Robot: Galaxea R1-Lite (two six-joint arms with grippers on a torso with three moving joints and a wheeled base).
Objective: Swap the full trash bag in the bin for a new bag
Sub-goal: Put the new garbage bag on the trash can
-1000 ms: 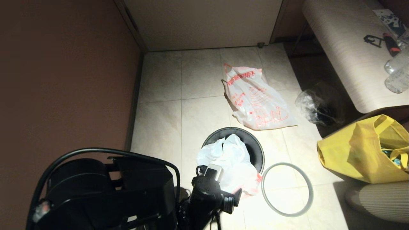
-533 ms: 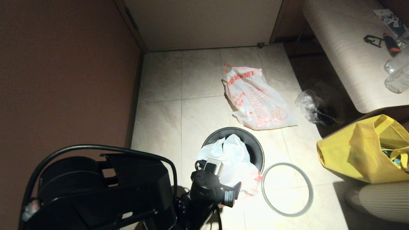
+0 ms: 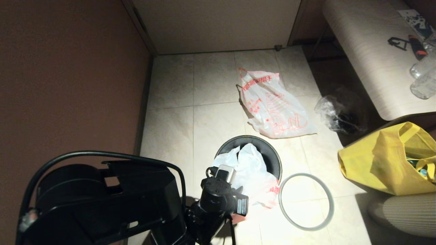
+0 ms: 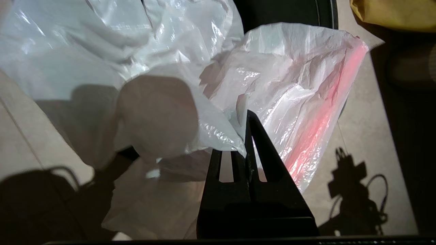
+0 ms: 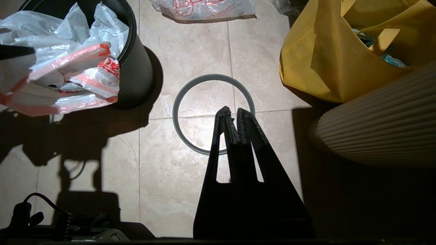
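The left hand (image 4: 246,117) is seen nearest, low over the floor at the near side of the bin (image 3: 269,153), its fingers pressed together on a fold of the new bag (image 4: 163,102), which is pinched between them. The new bag is draped over the bin's near rim, part of it lying inside the bin and part spilling down the outside toward the floor, with a red-orange edge shown along its hanging side. The right hand (image 5: 235,114) is held off to the right above the floor, its fingers pressed together with nothing between them; in its wrist view it is set over the near arc of a grey hoop (image 3: 305,201). The hoop is laid flat on the tiles just beside the bin, apart from it. Further right, a yellow tote (image 3: 388,160) is stood on the floor, with a ribbed pale object just in front of it. Beyond the bin, the full bag (image 3: 274,105) is laid flat on the tiles, close to the bin, its red-orange print facing up. To its right, a small clear wrinkled bag (image 3: 332,114) is seen under the edge of a pale surface (image 3: 368,51).
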